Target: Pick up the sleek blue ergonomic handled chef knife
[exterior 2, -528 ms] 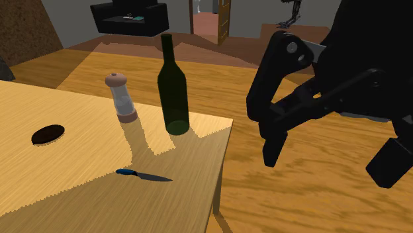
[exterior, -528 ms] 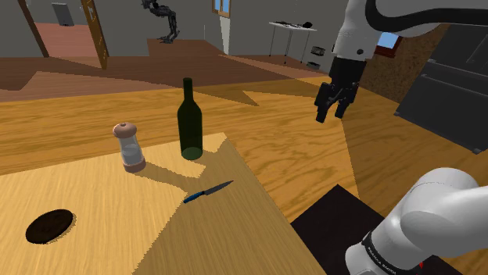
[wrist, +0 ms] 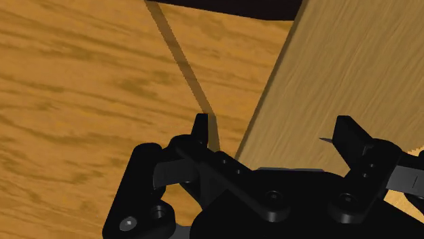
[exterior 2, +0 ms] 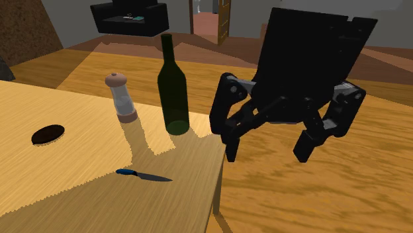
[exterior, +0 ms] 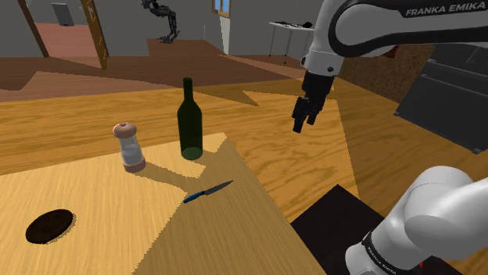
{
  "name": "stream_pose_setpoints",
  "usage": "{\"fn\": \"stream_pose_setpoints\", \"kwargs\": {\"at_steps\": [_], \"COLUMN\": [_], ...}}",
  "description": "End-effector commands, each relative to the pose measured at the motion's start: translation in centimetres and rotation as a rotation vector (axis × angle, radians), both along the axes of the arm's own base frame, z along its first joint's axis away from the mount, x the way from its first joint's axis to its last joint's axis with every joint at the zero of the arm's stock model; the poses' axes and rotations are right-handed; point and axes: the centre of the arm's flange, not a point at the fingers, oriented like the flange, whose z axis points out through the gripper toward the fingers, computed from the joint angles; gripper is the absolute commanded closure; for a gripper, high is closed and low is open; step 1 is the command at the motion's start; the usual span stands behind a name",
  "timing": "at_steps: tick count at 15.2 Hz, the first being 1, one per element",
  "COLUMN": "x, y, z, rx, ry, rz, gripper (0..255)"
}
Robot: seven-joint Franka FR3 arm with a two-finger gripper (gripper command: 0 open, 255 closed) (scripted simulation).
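**Shoulder view & two others: open gripper aloft, knife untouched on table**

Shoulder view: the gripper [exterior: 302,125] hangs in mid-air, fingers spread wide w/ nothing between them. The second exterior view gives the same gripper [exterior 2: 267,157] head-on, gap clearly empty. In the wrist view the gripper [wrist: 273,122] straddles the table's edge, w/ one finger over the floor [wrist: 81,88] and the other over the table [wrist: 360,61].

The knife [exterior: 208,191] lies flat on the pale wooden table [exterior: 94,195], well apart from the fingertips and much lower. Its blade tip is the end nearer the fingers and its blue handle the far end; cf. the knife [exterior 2: 144,176] in the second exterior view. A dark green bottle [exterior: 188,121] and a grinder [exterior: 129,147] stand upright beyond the knife and apart from it. The bottle is the closer of the two to the fingers.

Handling (judgement):
- **Weight & stiffness:** prob. light & stiff, no flex.
- **Blade:** thin and flush on the wood, so it gives the fingers little to bite and is likely to skid.
- **Handle:** thicker & rounded, hence the better hold. Take it across its width, near the blade junction for balance.
- **Finish:** looks smooth, maybe slippery, so pinch firmly & centred.
- **Approach:** fingers descend from above, gap squared to the handle's axis, tips almost at the tabletop.
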Motion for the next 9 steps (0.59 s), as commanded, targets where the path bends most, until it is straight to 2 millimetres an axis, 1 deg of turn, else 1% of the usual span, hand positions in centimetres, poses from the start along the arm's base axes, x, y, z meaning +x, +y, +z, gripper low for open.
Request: {"fn": "stream_pose_setpoints", "kwargs": {"at_steps": [1,5,9], "x": [1.6,4.4,6.7], "y": [1.3,4.3,7.7], "z": [-1.9,-5.0,-8.1], "rx": [0.006,0.017,0.029], "ry": [-0.017,-0.046,-0.074], "rz": [0.082,0.238,0.395], "gripper": [0,0,0]}}
